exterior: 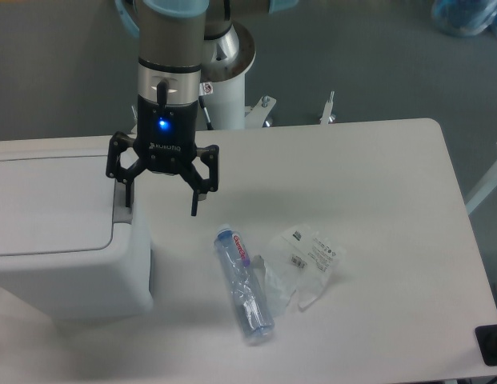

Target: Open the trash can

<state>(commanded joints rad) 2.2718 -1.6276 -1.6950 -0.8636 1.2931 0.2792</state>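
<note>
Item count, fixed camera view:

- Trash can [56,232]: one, at the left edge of the frame.
- Grey button tab [120,210]: one, on the trash can's right side.
- Gripper [162,206]: one, upper left of centre, with two fingers.
- Plastic bottle [243,283]: one, lower centre.
- Clear plastic wrapper [306,258]: one, right of the bottle.
- Table [376,200]: one.
</note>
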